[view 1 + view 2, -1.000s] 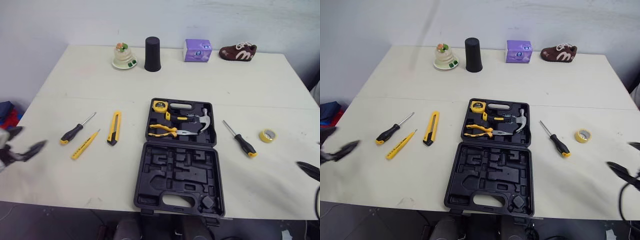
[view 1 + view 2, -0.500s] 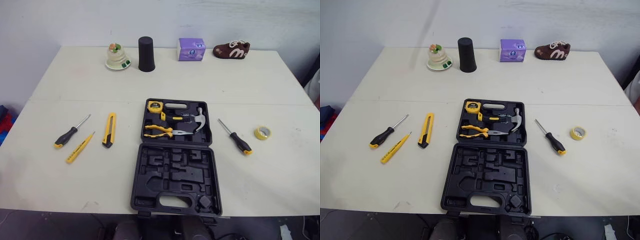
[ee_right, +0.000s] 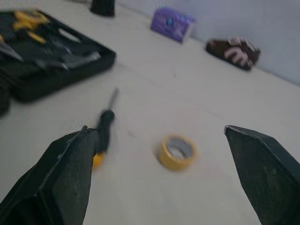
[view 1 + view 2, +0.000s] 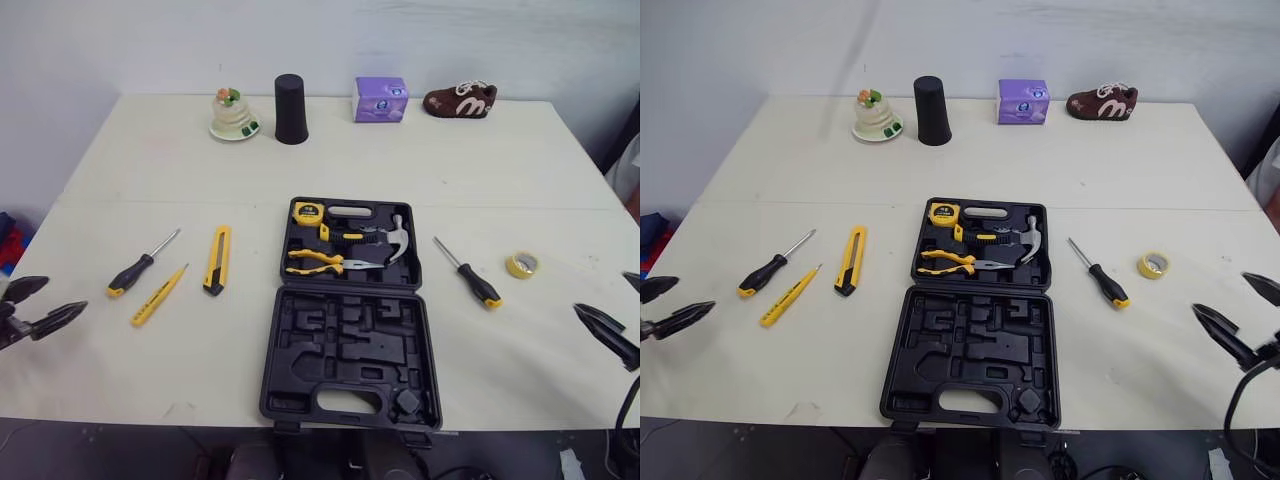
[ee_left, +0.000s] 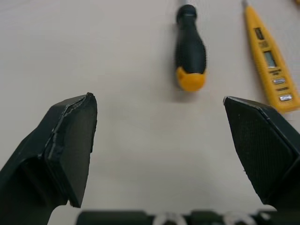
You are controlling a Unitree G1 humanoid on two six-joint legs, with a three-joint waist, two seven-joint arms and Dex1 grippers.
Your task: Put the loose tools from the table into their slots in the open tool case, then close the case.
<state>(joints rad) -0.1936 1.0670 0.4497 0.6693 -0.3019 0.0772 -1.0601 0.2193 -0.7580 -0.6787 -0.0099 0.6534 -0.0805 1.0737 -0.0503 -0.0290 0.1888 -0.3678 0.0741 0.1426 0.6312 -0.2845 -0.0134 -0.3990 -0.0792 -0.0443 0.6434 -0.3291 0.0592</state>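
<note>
The black tool case (image 4: pixel 350 345) lies open mid-table; its far half holds a tape measure (image 4: pixel 307 211), pliers (image 4: pixel 320 264) and a hammer (image 4: pixel 390 243). Left of it lie a yellow utility knife (image 4: pixel 217 259), a yellow tester pen (image 4: pixel 158 295) and a black-and-yellow screwdriver (image 4: pixel 140 267). Right of it lie a second screwdriver (image 4: pixel 470 275) and a yellow tape roll (image 4: pixel 521 265). My left gripper (image 4: pixel 66 294) hovers open at the table's left edge, short of the screwdriver handle (image 5: pixel 190 51). My right gripper (image 4: pixel 600 291) is open at the right edge, near the tape roll (image 3: pixel 176 151).
Along the table's far edge stand a small cake-like ornament (image 4: pixel 232 113), a black cup (image 4: pixel 291 95), a purple box (image 4: pixel 380 99) and a brown shoe (image 4: pixel 460 100). Bare tabletop surrounds the case on both sides.
Both grippers, out of the picture half a second ago, show again at the table's left and right edges, open. The camera shifted slightly; case and tools lie as before.
</note>
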